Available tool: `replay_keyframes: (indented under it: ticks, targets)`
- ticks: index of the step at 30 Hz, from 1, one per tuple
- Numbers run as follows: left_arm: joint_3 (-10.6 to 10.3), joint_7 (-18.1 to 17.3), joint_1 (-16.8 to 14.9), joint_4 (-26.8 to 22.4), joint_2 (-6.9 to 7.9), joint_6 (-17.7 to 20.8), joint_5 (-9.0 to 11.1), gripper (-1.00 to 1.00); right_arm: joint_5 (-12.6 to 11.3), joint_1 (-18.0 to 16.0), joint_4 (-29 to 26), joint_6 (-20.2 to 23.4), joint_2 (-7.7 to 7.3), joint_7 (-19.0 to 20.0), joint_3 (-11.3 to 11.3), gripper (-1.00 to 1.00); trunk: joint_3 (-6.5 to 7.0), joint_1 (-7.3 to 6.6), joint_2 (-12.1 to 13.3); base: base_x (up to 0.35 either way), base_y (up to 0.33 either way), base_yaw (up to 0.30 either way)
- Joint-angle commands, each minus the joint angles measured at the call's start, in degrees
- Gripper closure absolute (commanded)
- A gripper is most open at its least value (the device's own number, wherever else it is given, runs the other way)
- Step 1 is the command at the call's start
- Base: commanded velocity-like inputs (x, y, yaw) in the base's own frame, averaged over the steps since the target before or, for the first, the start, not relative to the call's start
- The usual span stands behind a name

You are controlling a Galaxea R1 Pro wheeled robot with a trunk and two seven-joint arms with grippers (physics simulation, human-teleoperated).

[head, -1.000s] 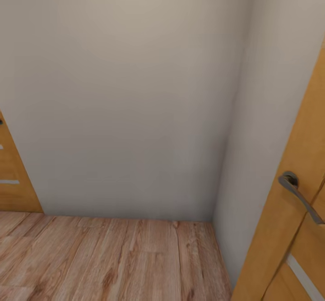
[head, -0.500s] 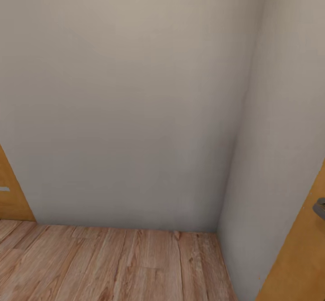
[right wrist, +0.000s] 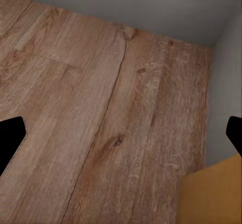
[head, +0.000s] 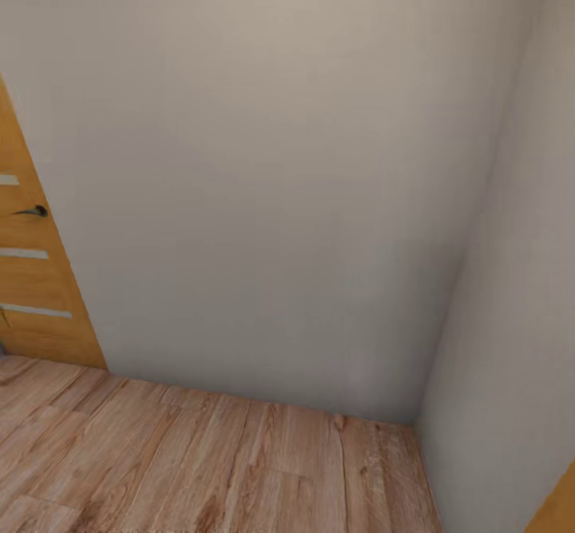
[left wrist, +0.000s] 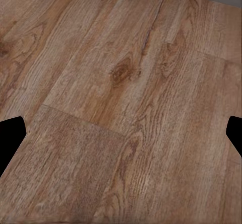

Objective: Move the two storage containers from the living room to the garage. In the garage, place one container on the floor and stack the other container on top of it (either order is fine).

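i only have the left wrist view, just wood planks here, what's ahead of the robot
Observer: The head view shows a pale wall straight ahead, meeting the plank floor.
Operator: any door near
Observer: Yes, an orange-brown door with pale stripes and a dark handle stands at the left edge of the head view.
Operator: what's on the right side
Observer: A side wall closes a corner there, and the right wrist view shows an orange panel low beside it.
Operator: right gripper holding a bin
Observer: No, the right gripper is open with only floor between its fingers.
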Motion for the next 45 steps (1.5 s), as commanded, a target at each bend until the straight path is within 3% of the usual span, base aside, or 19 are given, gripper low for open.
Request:
replay_keyframes:
  ticks: [1,8,45]
  targets:
    - [0.20,0.18,0.02,-0.08,-0.04,-0.05,-0.32,-1.00,0.30,0.04,-0.10,-0.03,-0.02,-0.03,-0.01,-1.00,-0.06,0.00,-0.03,0.000,0.000,0.290]
    - [0.17,0.15,0.03,-0.08,0.03,-0.06,-0.24,-1.00,0.30,0.04,-0.08,-0.03,-0.02,-0.06,-0.01,-1.00,-0.22,0.00,-0.03,0.119,0.000,0.290]
    - [0.16,0.15,0.03,-0.08,0.04,0.02,-0.24,-1.00,0.13,0.01,-0.09,-0.03,-0.02,-0.36,-0.01,-1.00,-1.06,0.00,-0.03,0.312,0.084,0.290]
